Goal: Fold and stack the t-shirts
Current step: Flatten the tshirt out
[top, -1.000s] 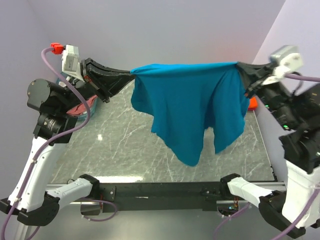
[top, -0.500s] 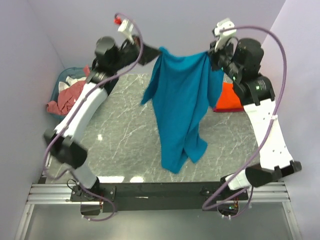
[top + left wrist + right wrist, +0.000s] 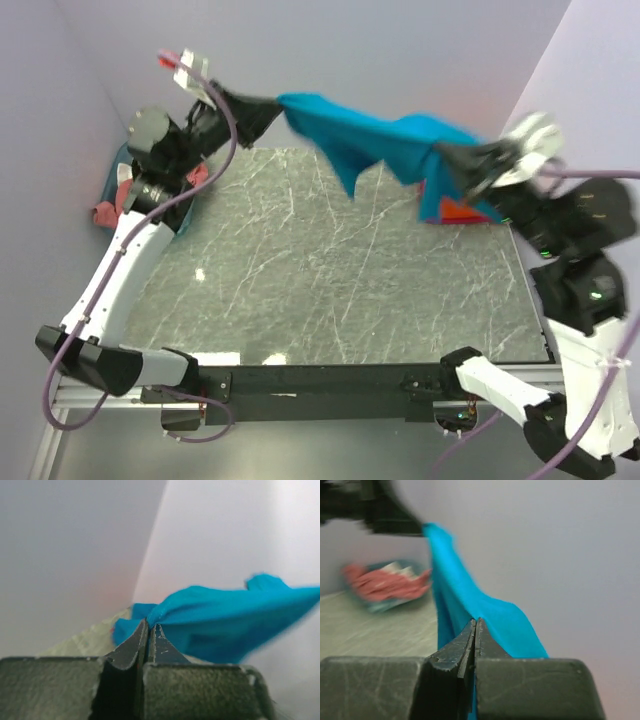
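A teal-blue t-shirt (image 3: 375, 145) hangs in the air over the far part of the table, stretched between my two grippers. My left gripper (image 3: 277, 103) is shut on its upper left corner, high near the back wall; in the left wrist view the cloth (image 3: 230, 625) runs off from the left gripper (image 3: 148, 624). My right gripper (image 3: 440, 152) is shut on the other corner, to the right; the right gripper (image 3: 474, 622) pinches the cloth (image 3: 465, 605). An orange t-shirt (image 3: 462, 212) lies at the table's far right, mostly hidden behind the teal one. Salmon-pink cloth (image 3: 112, 207) lies in the basket.
A teal basket (image 3: 122, 170) with pink and white cloth stands at the far left corner, behind my left arm; the basket (image 3: 385, 587) also shows blurred in the right wrist view. The grey marble table (image 3: 320, 290) spreads below. Walls close in on left, back and right.
Both arms have swung fast: the shirt hung long and narrow between close grippers half a second ago; now the grippers are spread wider, and the cloth is flung up off the table.
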